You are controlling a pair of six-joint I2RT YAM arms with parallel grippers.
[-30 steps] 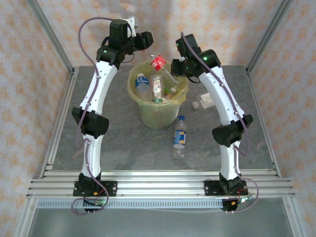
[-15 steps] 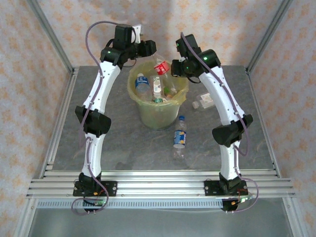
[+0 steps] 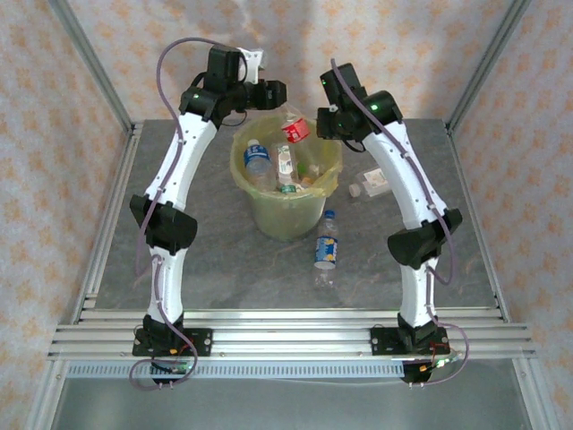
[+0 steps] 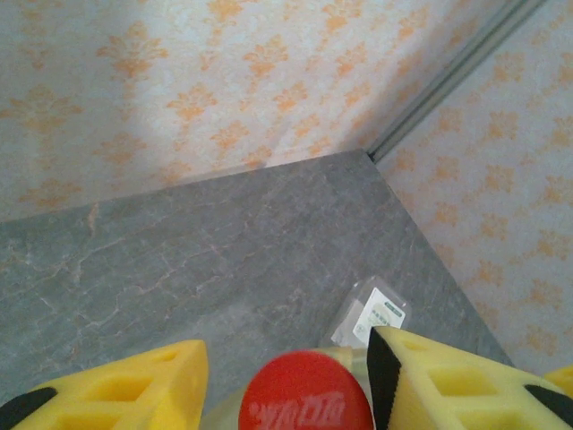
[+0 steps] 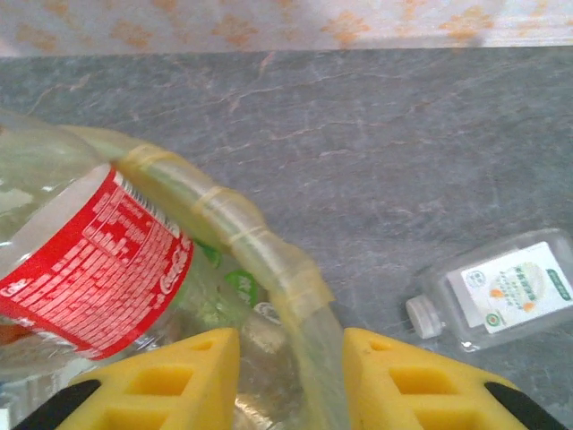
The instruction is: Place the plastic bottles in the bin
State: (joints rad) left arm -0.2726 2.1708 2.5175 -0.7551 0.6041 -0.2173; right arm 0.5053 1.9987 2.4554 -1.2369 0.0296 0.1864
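Over the table (image 3: 206, 251), your left tool (image 3: 277, 92) seems open around a red-labelled bottle (image 3: 295, 130) above the bin (image 3: 286, 210), right tool (image 5: 291, 337) open too.

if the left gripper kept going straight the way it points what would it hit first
Past the red-labelled bottle between the left gripper's open fingers, probably the bare grey table; a white-labelled bottle lies close beside that line. Depth is hard to judge.
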